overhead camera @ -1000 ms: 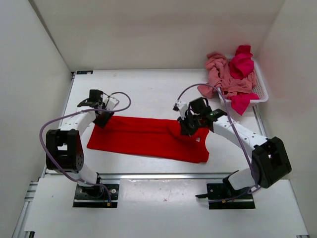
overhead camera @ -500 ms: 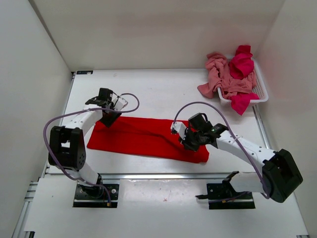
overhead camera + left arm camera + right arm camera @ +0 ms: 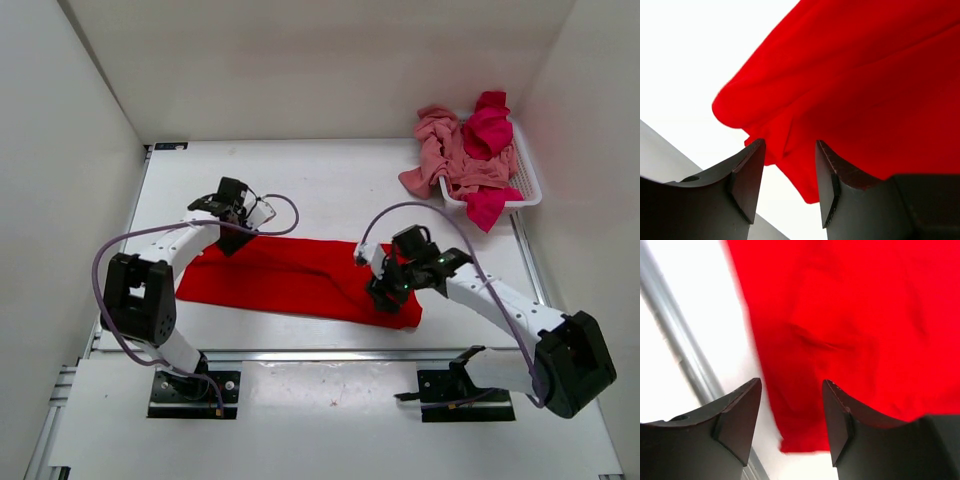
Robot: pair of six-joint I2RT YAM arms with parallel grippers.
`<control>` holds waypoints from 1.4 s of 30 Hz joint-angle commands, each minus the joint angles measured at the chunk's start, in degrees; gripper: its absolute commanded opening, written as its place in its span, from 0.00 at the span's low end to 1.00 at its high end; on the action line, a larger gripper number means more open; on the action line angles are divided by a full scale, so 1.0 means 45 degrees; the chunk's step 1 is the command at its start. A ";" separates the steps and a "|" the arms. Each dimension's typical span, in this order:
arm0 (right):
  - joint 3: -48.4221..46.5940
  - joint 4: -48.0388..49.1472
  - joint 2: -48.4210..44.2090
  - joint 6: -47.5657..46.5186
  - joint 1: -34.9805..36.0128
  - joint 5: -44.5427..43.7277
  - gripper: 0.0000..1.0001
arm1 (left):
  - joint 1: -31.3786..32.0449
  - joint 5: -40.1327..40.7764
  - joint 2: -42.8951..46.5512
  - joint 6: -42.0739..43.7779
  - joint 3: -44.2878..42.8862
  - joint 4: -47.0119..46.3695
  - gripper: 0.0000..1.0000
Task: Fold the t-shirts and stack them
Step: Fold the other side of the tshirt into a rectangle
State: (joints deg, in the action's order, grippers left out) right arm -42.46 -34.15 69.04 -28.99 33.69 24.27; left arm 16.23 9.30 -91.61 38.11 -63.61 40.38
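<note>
The bright red t-shirt (image 3: 290,280) lies on the table as a long folded band, running left to right. My left gripper (image 3: 231,241) (image 3: 790,145) is open at the band's far left edge, with a loose corner of red cloth (image 3: 790,150) lying between its fingers, not clamped. My right gripper (image 3: 384,293) (image 3: 791,384) stands open just above the band's near right end, where the shirt's edge (image 3: 805,440) meets the white table. The salmon pink t-shirt (image 3: 445,150) and the crimson-magenta t-shirt (image 3: 487,130) lie crumpled in the basket.
The white mesh basket (image 3: 527,185) stands at the far right corner, with cloth hanging over its left and front rim. A metal rail (image 3: 320,352) runs along the table's near edge, close to the right gripper. White walls close in the table.
My right gripper stayed open over the shirt's right part. My left gripper, still open, shifted right along the far edge.
</note>
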 commanded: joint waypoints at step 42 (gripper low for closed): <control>0.1369 0.1516 0.0870 0.5369 -0.2037 0.0367 0.04 | 0.4715 -0.6032 -0.4525 -0.6203 -0.4029 -0.0965 0.56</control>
State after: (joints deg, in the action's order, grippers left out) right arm -36.53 -29.61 72.73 -5.72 25.15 24.10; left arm 38.74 -19.77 -116.14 10.44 -82.83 36.86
